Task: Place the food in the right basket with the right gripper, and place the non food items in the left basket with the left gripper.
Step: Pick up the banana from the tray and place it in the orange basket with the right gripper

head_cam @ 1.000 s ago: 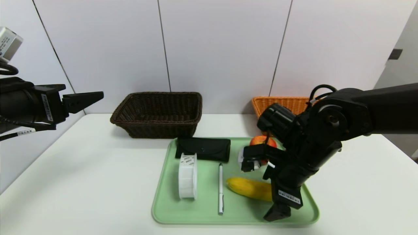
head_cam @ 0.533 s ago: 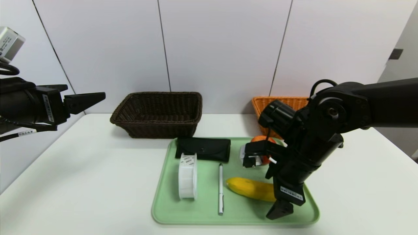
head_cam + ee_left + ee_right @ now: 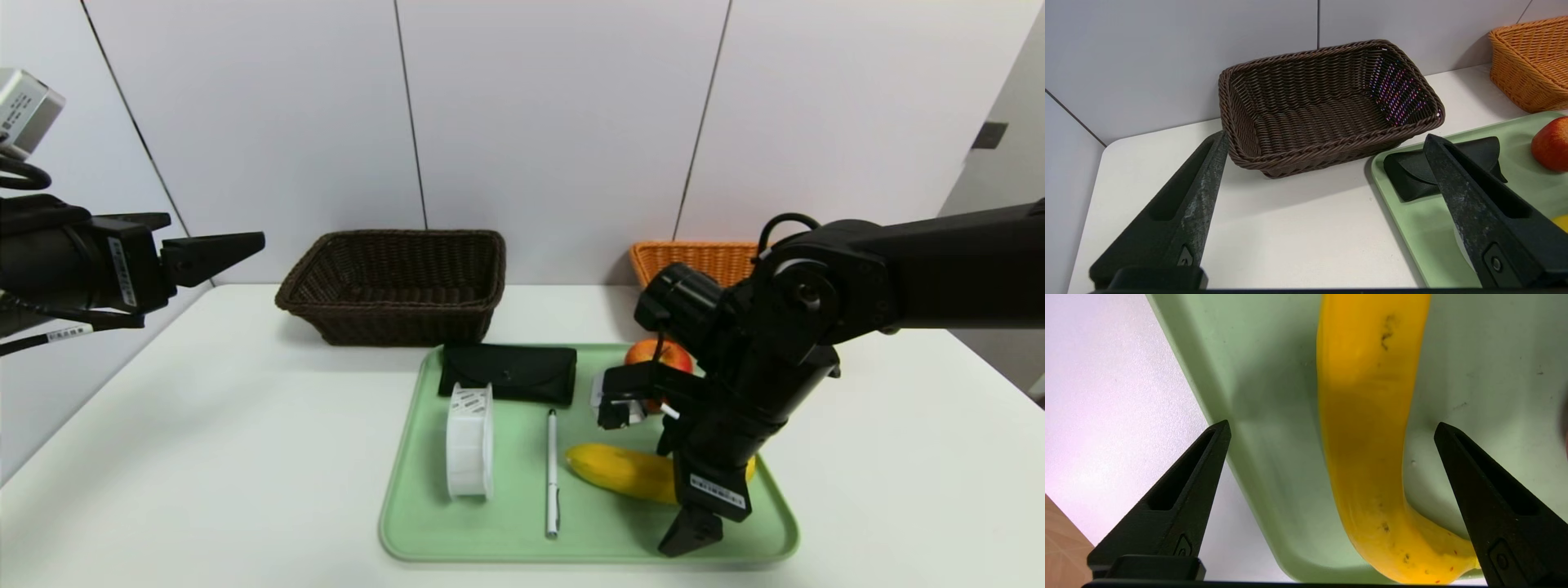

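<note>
at the left edge of the frame, the left gripper hangs above the white table, its pincer spread wide with nothing between the fingers. right of it, in the upper left, a dark brown basket stands on the table by the pale wall.

a green tray fills the lower centre and reaches toward the lower right. on its left side a white spool stands on edge, and a black pouch lies flat at the tray's far edge, near the brown basket. a slim white pen lies right of the spool, pointing up and down the frame.

next, right of centre, a yellow banana lies on the tray, partly hidden by the right arm; a red apple sits above it in the frame, also partly covered.

the right gripper, lower right of centre, hovers with its pincer wide open, one finger on either side of the banana, gripping nothing. in the upper right, an orange-tan basket stands behind the right arm.
</note>
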Available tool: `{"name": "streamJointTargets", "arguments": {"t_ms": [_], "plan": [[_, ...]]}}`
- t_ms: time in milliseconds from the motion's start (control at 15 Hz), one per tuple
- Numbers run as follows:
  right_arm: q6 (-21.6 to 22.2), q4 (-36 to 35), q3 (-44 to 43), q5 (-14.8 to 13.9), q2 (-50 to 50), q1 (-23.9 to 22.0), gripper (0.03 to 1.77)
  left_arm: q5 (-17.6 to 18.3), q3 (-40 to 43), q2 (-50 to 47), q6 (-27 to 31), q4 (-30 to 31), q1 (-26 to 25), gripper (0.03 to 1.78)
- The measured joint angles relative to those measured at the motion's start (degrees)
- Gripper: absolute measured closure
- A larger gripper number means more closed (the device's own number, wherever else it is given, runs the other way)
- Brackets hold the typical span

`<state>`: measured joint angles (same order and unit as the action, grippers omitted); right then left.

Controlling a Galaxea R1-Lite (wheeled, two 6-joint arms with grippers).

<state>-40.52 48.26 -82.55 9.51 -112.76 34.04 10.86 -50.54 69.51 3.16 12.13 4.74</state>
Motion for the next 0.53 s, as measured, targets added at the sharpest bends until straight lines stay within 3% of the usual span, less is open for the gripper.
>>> {"name": "streamJointTargets", "arguments": {"t_ms": [133,200,333,533], "plan": [[0.1,-0.9,0.3,0.0,-0.4,0.1,0.08,0.0,0.0,0.0,0.0,0.0,0.0,0.12],[0.1,-1.0,0.4,0.0,-0.6,0.1,0.16,0.0,0.0,0.0,0.0,0.0,0.0,0.12],[0.0,-1.5,0.5,-0.1,-0.9,0.1,0.50,0.0,-0.1,0.0,0.0,0.1,0.0,0.12],[0.0,-1.8,0.9,0.0,-1.1,0.3,0.86,0.1,-0.2,0.0,0.0,0.0,0.0,0.12]]}}
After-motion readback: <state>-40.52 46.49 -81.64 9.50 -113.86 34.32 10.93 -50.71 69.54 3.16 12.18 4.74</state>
